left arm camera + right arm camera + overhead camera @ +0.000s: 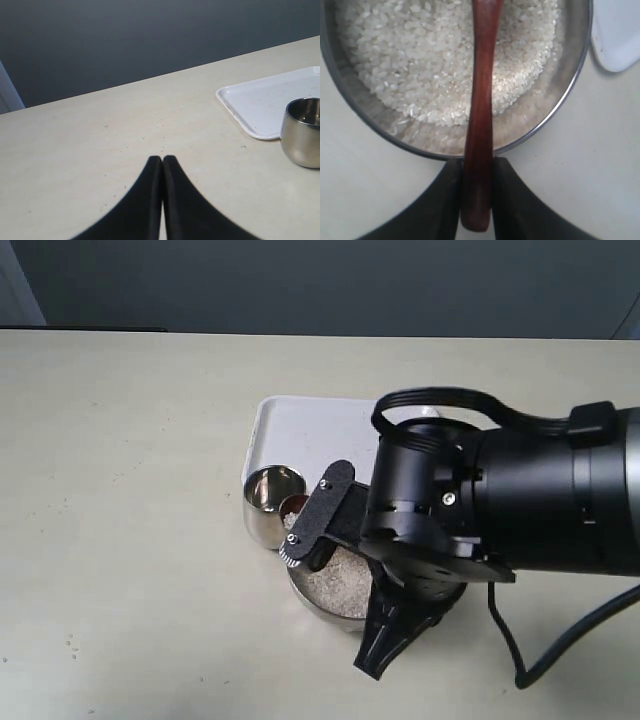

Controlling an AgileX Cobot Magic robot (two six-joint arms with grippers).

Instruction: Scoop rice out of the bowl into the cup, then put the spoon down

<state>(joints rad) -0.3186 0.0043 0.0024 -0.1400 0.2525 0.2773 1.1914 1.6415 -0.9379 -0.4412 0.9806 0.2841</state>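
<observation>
Right fingers (435, 210) clamp reddish-brown wooden spoon (481, 100); left fingers (140, 210) pressed together, empty. Off-centre tip could spill white rice grains (420, 60) past small steel cup (264, 512).

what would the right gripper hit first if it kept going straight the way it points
Likely the bowl rim just ahead of the right gripper; if it clears that, the rice. Depth is unclear.
</observation>
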